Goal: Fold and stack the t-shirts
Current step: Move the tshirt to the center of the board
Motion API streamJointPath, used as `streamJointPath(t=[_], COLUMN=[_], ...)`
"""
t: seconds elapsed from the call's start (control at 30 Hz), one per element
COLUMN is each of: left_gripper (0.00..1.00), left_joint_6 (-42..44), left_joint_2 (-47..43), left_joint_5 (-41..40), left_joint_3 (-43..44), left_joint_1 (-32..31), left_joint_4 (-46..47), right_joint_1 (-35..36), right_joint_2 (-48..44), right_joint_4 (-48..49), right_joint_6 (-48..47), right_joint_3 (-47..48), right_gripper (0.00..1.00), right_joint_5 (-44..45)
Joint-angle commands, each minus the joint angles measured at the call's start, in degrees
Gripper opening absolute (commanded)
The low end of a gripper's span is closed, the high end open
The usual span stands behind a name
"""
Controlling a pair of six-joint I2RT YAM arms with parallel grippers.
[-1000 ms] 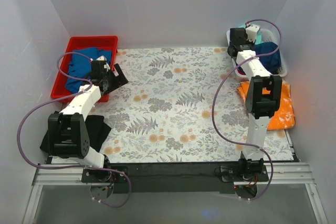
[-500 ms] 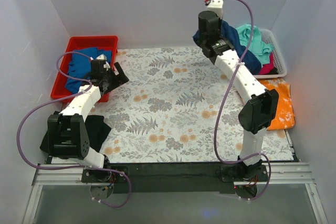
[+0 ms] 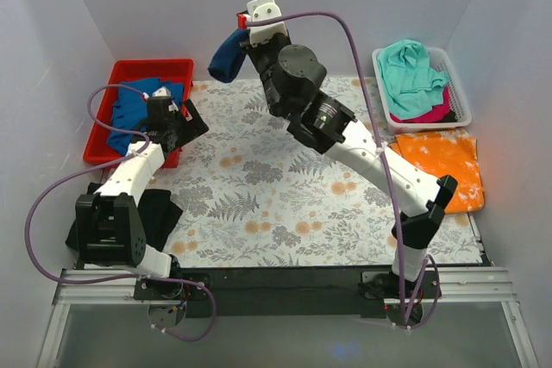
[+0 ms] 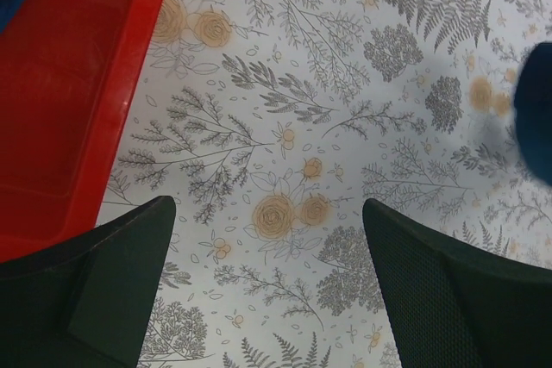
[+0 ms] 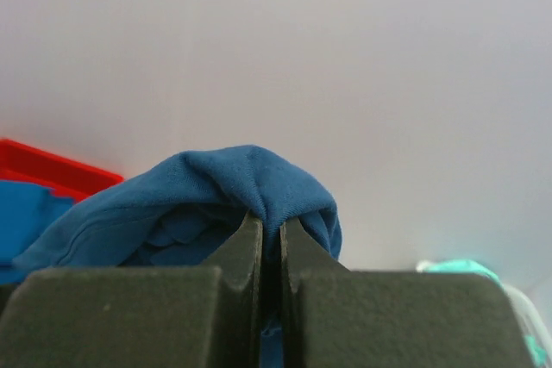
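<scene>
My right gripper (image 5: 270,232) is shut on a bunched fold of a navy blue t-shirt (image 5: 246,183). In the top view that shirt (image 3: 226,56) hangs in the air over the far left part of the table, with the right gripper (image 3: 245,39) stretched high toward the back wall. My left gripper (image 3: 188,121) hovers low beside the red bin (image 3: 129,69), open. Its fingers (image 4: 95,282) show only flowered tablecloth between them. The navy t-shirt (image 4: 536,114) shows at the right edge of the left wrist view.
The red bin holds a mid-blue shirt (image 3: 134,105). At the back right a white basket (image 3: 459,84) holds a teal shirt (image 3: 410,71) and a pink one (image 3: 431,114). An orange shirt (image 3: 444,165) lies flat below it. A black shirt (image 3: 159,213) lies by the left arm's base.
My right arm has lifted the navy t-shirt out of the white basket and swung it up and left across the table. The left arm has barely shifted.
</scene>
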Motion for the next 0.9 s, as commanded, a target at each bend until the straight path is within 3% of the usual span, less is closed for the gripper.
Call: streamJointPath(t=[0.0,0.13,0.23,0.37,0.4,0.5,0.57,0.6,0.67,0.73,0.87], left_gripper=[0.89,0.89,0.89,0.89,0.89,0.89,0.89,0.89,0.89,0.89,0.89], left_joint_6=[-2.5,-3.6,-5.4,-6.2,-6.2,-6.1,-6.1,-6.1,-5.6,-4.9,-2.8], left_joint_2=[-5.0,-5.6,-5.5,-5.6,-5.7,-6.3,-6.7,-7.0,-7.1,-7.2,-7.2], left_joint_5=[-6.9,-10.0,-11.9,-12.8,-13.0,-13.2,-12.4,-11.7,-9.6,-7.6,-1.4], left_joint_3=[-0.8,-1.2,-1.1,-1.7,-1.8,-3.2,-4.0,-4.8,-5.3,-5.9,-6.8], left_joint_1=[-0.1,-0.1,-0.1,-0.1,-0.1,-0.1,-0.1,-0.1,-0.1,-0.2,-0.9], left_joint_4=[-0.6,-1.8,-3.0,-4.5,-4.8,-5.5,-5.6,-5.6,-5.5,-5.3,-4.2], right_joint_1=[3.8,6.7,6.1,3.2,2.6,1.7,0.8,0.1,-4.5,-8.6,-16.4], right_joint_2=[-5.5,-7.7,-11.8,-19.3,-20.7,-24.8,-27.0,-27.4,-27.3,-26.7,-26.4], right_joint_4=[8.9,12.4,17.7,20.0,20.1,19.8,13.2,7.5,-11.9,-20.4,-25.3], right_joint_6=[-5.7,-8.6,-10.1,-0.8,2.1,10.9,16.8,25.3,37.7,50.3,54.1], right_joint_3=[4.7,2.8,-7.7,-34.3,-45.0,-59.1,-67.9,-69.0,-67.0,-64.9,-65.3], right_gripper=[0.01,0.01,0.01,0.01,0.01,0.01,0.01,0.01,0.01,0.01,0.01], right_joint_5=[0.9,4.3,9.1,15.4,17.1,23.0,24.0,23.7,20.8,16.5,12.5])
